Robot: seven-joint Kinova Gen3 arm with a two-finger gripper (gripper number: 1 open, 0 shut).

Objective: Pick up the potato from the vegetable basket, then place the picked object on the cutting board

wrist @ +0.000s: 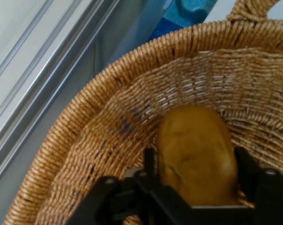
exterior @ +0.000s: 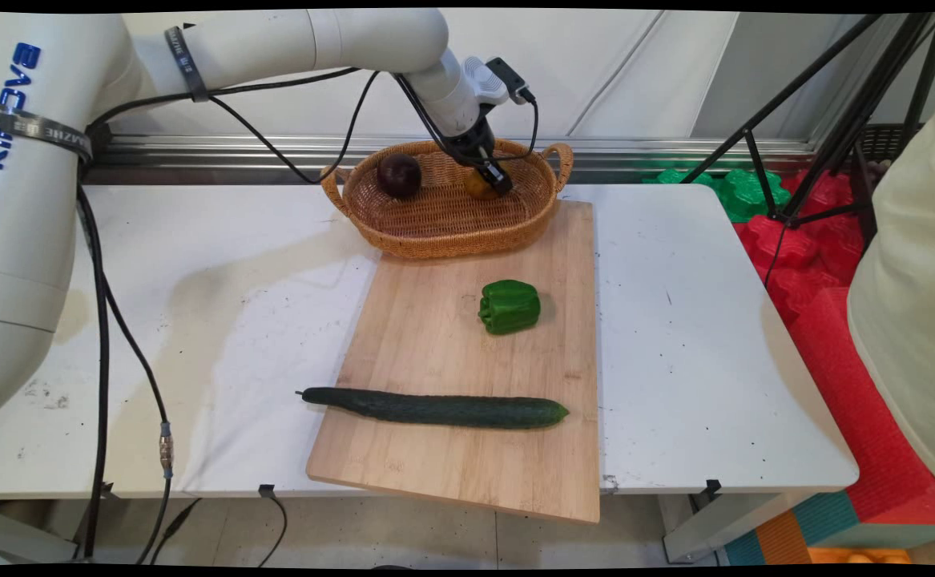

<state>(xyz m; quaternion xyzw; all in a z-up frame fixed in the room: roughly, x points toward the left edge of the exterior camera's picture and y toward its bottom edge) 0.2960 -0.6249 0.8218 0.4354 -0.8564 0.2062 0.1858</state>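
Note:
My gripper (exterior: 499,181) reaches down into the right half of a woven wicker basket (exterior: 443,244) at the back of the table. In the hand view a yellowish-brown potato (wrist: 197,150) fills the gap between the two black fingers (wrist: 149,161) of the gripper (wrist: 198,161), which press on its sides just above the basket's (wrist: 103,140) floor. From the main view only a sliver of the potato (exterior: 477,189) shows behind the hand. A dark purple round fruit (exterior: 399,175) lies in the basket's left half.
A wooden cutting board (exterior: 427,344) runs from the basket to the table's front edge. On it lie a green bell pepper (exterior: 509,306) and a long cucumber (exterior: 435,408). Black tripod legs (exterior: 804,128) and red foam mats (exterior: 804,248) stand right of the table.

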